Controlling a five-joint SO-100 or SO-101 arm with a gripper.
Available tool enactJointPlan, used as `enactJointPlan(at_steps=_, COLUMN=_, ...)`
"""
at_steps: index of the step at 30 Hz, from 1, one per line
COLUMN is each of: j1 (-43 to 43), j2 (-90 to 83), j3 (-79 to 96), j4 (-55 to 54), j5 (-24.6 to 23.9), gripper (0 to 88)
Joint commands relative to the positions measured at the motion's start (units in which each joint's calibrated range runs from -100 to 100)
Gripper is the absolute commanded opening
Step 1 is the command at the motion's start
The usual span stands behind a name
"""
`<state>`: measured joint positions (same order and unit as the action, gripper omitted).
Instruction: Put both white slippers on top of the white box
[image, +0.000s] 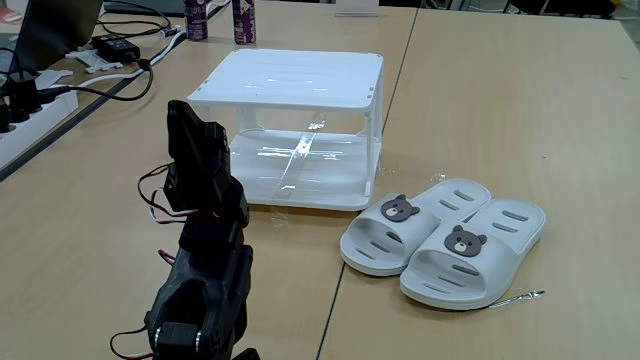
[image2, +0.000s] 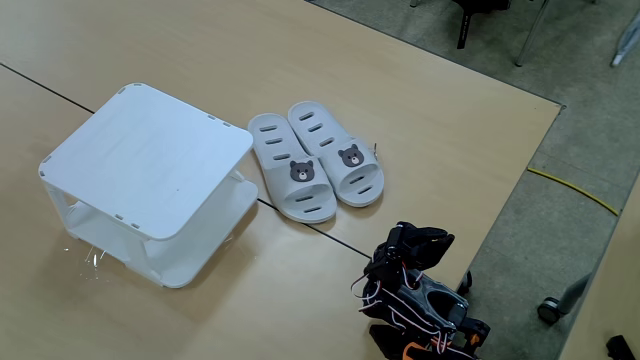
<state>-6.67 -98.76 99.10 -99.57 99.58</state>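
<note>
Two white slippers lie side by side on the wooden table, each with a bear-face badge: one nearer the box, the other just beyond it. The white box is a two-tier stand with a bare flat top, standing left of the slippers in both fixed views. My black arm is raised, with its gripper pointing up, well apart from the slippers and the box. Its gripper holds nothing that I can see. The dark shape hides how the jaws stand.
A power strip, an adapter and cables lie at the back left. Two purple cans stand behind the box. A thin metal piece lies by the slippers. The table edge drops to floor with a yellow cable.
</note>
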Motion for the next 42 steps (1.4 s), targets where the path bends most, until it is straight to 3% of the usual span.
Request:
enactJointPlan(at_steps=1, j1=0.2, j2=-0.1, j3=0.2, j4=-0.1, j5=0.4, gripper=0.7)
enactJointPlan(at_steps=42, j1=-0.7, j2=0.1, j3=0.3, j4=0.1, j5=0.4, gripper=0.7)
